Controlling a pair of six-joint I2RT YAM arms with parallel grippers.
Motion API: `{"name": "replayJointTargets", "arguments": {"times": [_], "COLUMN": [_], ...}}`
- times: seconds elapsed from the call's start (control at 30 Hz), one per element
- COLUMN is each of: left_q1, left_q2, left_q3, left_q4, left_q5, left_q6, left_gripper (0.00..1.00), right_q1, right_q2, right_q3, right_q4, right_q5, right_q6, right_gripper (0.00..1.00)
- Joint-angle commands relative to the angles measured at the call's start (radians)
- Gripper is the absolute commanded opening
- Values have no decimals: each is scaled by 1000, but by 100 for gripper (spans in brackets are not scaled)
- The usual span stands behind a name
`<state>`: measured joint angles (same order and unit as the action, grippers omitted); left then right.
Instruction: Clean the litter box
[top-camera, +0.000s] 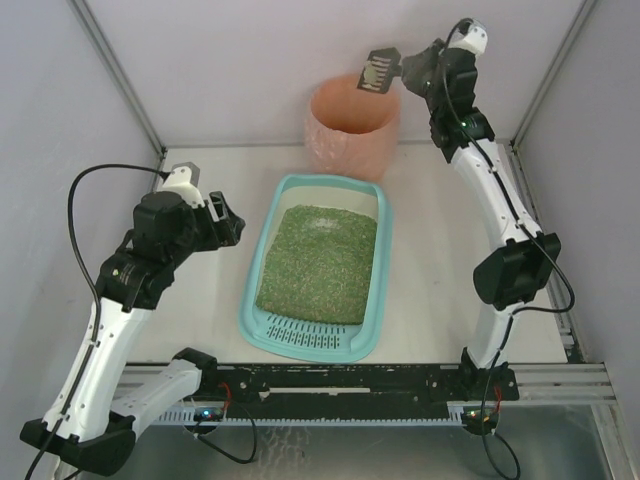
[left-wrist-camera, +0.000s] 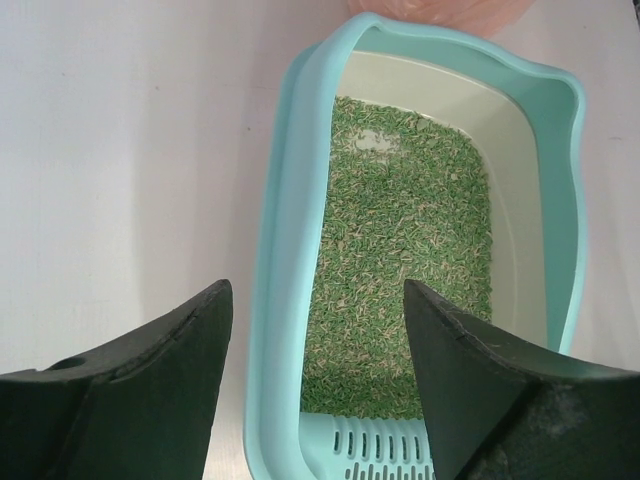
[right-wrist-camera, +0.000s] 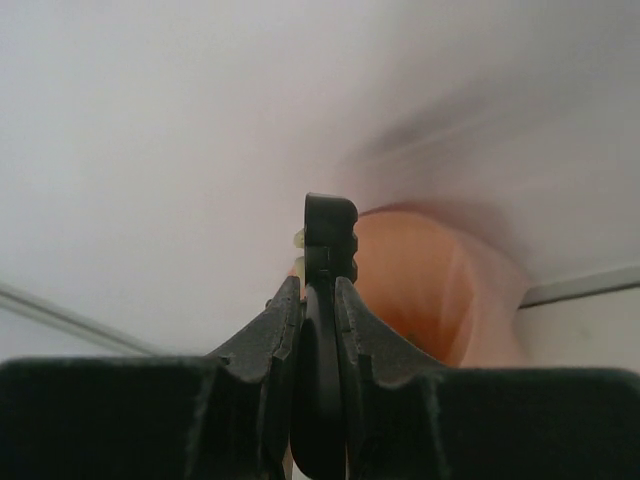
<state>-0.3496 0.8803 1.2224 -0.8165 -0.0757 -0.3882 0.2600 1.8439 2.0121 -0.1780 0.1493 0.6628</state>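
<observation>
- Looks like the dump step. The right gripper (top-camera: 402, 68) is clamped tight on the handle of the black slotted scoop (top-camera: 380, 70), and the pink-orange bin (top-camera: 352, 125) sits right under the scoop's head.
- The right arm is stretched way out to the far side with the wrist up high and the scoop turned on edge. Its wrist cam just sees a thin black sliver poking past the fingertips, with the bin mouth beyond and a bit right.
- Can't tell if anything's left in the scoop, it's too small to see.
- The left gripper (top-camera: 232, 225) hangs with its jaws apart, holding nothing. The teal litter box (top-camera: 310, 338) is just to its right on the tabletop (top-camera: 430, 240), and in its wrist cam the box's long rim runs up between the fingers.
- From the right gripper, the litter box is well back toward the arm bases. It's full of green-brown granules (top-camera: 320, 270), with a pale patch (top-camera: 322, 224) near the far end.
- My guess for next: a shake or a bit more tilt over the bin, then down to the box for another pass. Keep the scoop above the bin opening so nothing lands on the tabletop.
</observation>
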Motion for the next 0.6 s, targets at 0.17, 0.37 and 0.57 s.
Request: {"name": "replayJointTargets", "arguments": {"times": [0.17, 0.37, 0.57], "left_q1": [16, 19, 22], "left_q2": [-28, -23, -25], "left_q3": [-16, -24, -32], "left_q4": [42, 43, 56], "left_q5": [-48, -44, -53], "left_q6": [21, 21, 15], "left_gripper": [74, 74, 74], "right_q1": [106, 139, 148], "right_q2": [123, 120, 100], "right_q3": [235, 203, 212], "right_q4": [-78, -32, 24], "right_q5": [107, 81, 69], "right_q6": [-847, -996, -990], "right_gripper": [0, 0, 0]}}
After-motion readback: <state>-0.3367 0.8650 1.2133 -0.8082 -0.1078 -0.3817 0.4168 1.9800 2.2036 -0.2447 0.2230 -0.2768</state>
